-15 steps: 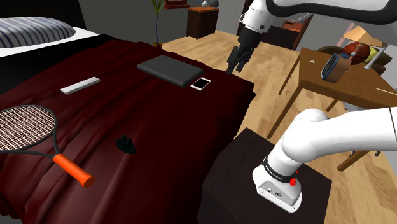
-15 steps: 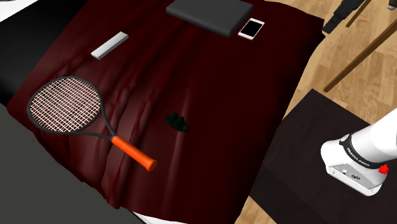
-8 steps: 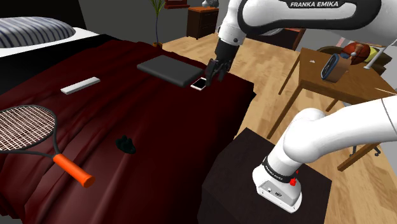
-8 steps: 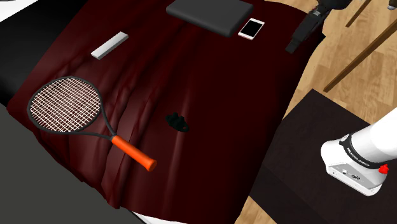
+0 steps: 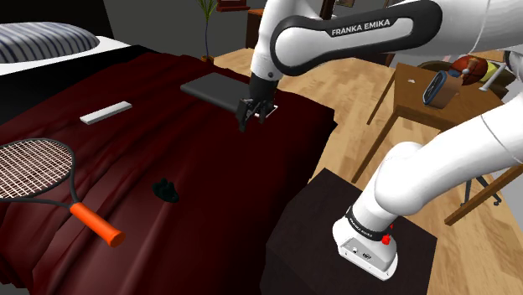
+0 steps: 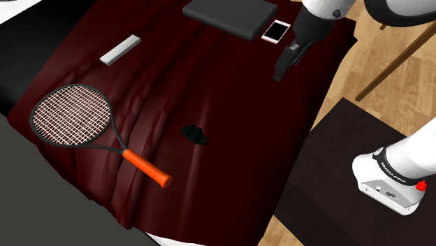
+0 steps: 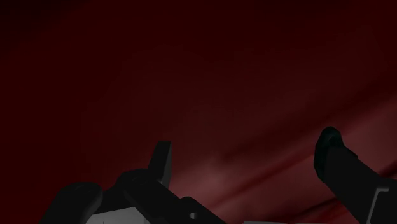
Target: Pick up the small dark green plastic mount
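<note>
Shoulder oblique, second steeper, both over bed [image 5: 126, 142]

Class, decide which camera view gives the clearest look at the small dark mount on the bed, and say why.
The second exterior view: the mount lies near the picture's middle, seen from above, apart from the racket. The shoulder view catches it at a flatter angle. The wrist view faces the red bedcover.

This is looking like a bedroom in a home: a striped pillow [image 5: 46, 40] is lying at the head of a bed [image 5: 209, 184] draped in dark red. A wooden table [image 5: 419, 100] is standing beside it on plank flooring [image 5: 360, 134].
</note>
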`<state>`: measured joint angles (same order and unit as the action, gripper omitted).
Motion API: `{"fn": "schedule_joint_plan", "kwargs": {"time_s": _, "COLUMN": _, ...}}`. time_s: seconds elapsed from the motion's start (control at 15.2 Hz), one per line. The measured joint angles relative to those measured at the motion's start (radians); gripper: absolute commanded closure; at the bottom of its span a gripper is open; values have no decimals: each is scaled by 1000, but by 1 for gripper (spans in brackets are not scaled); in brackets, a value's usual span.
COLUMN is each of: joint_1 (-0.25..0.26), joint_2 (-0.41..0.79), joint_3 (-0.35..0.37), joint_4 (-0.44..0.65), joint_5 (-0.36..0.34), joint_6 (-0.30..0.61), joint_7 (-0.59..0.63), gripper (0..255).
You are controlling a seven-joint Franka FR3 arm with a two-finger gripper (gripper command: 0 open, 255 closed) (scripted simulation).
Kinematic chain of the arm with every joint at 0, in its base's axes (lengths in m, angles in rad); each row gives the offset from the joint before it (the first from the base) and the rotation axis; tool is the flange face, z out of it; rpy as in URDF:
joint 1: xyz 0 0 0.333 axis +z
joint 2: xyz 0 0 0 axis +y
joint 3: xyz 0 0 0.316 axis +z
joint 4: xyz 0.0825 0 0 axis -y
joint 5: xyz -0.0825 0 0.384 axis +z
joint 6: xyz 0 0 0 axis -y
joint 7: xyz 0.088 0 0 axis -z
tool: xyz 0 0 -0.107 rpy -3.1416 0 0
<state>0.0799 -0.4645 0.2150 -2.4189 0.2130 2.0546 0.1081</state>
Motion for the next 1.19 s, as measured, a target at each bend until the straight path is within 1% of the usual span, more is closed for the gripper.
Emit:
{"fn": "schedule_joint_plan", "kwargs": {"time_s": 0.26, "joint_1": 15, "joint_2": 121, "joint_3": 69, "joint_4": 48, "joint_5": -10, "joint_6": 73, "joint_7": 73, "gripper": 0}}
{"fn": "schedule_joint_plan", "kwargs": {"time_s": 0.59, "joint_1": 26, "joint_2": 305, "joint_3": 145, "joint_4": 133, "joint_5": -63, "joint_6": 166, "joint_7": 176, "gripper": 0}}
{"fn": "schedule_joint_plan", "kwargs": {"time_s": 0.86, "joint_1": 45, "joint_2": 473, "joint_3": 190, "joint_4": 229, "joint_5": -145, "joint_6": 224, "joint_7": 278, "gripper": 0}}
{"fn": "schedule_joint_plan", "kwargs": {"time_s": 1.19, "joint_1": 93, "joint_2": 661, "joint_3": 207, "joint_4": 373, "joint_5": -256, "joint_6": 242, "joint_7": 393, "gripper": 0}}
